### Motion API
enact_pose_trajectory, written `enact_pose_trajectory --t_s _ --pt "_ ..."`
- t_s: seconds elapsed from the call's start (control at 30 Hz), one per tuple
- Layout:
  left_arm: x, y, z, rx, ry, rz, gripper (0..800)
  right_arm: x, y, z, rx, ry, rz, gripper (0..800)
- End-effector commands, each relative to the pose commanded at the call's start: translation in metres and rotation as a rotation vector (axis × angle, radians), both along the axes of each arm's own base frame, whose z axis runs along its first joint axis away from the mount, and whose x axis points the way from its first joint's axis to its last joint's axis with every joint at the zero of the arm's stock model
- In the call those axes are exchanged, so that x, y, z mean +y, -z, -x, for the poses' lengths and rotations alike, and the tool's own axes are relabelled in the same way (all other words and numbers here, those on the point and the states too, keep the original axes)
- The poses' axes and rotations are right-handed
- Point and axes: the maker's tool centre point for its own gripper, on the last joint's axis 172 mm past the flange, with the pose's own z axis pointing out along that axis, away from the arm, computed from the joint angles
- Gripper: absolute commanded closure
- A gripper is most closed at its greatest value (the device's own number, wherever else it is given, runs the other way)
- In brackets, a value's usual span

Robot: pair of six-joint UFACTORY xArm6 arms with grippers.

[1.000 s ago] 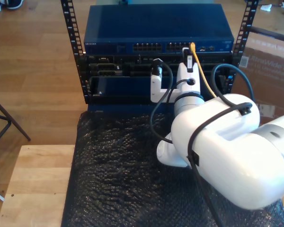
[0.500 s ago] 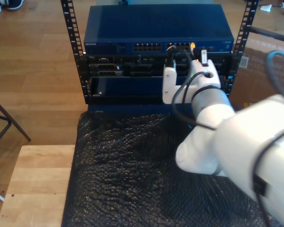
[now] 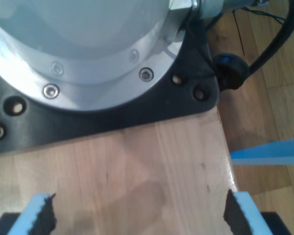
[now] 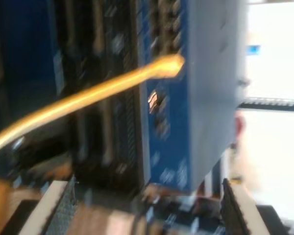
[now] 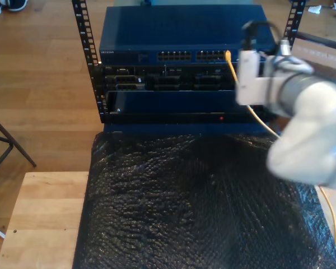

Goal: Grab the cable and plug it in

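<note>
You can see small white lettering at one end of the blue switch's [image 5: 185, 42] front, too blurred to read.

A wooden table [image 5: 45, 218] is carrying a black bubble-wrap sheet [image 5: 185, 207], which is lying flat and covering most of its top, leaving bare wood showing at the exterior view's left. At the table's far edge a rack [image 5: 95, 61] is standing on the wooden floor [image 5: 39, 84], holding a blue network switch [image 5: 185, 33] above darker units. In the first wrist view, a round metal arm base [image 3: 88, 54] is sitting on a black mounting plate on a bare wooden tabletop [image 3: 152, 171].
</note>
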Motion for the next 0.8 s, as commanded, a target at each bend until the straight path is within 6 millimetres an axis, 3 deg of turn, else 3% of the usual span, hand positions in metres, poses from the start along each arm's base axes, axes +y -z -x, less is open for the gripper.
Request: enact_pose_trajectory --t_s 0.2,0.4,0.63,0.8 --pt "0.000 0.000 0.000 0.000 0.000 0.000 0 -0.061 0.021 0.036 0.181 -0.032 0.094 10" --pt "0.000 0.000 0.000 0.000 0.000 0.000 0 -0.129 0.046 0.088 0.369 -0.018 0.096 6" --pt "0.000 0.000 0.000 0.000 -0.002 0.000 0 -0.181 0.062 0.145 0.494 -0.025 0.100 3" --pt "0.000 0.000 0.000 0.000 0.000 0.000 0 -0.213 0.081 0.206 0.583 -0.042 0.093 3"
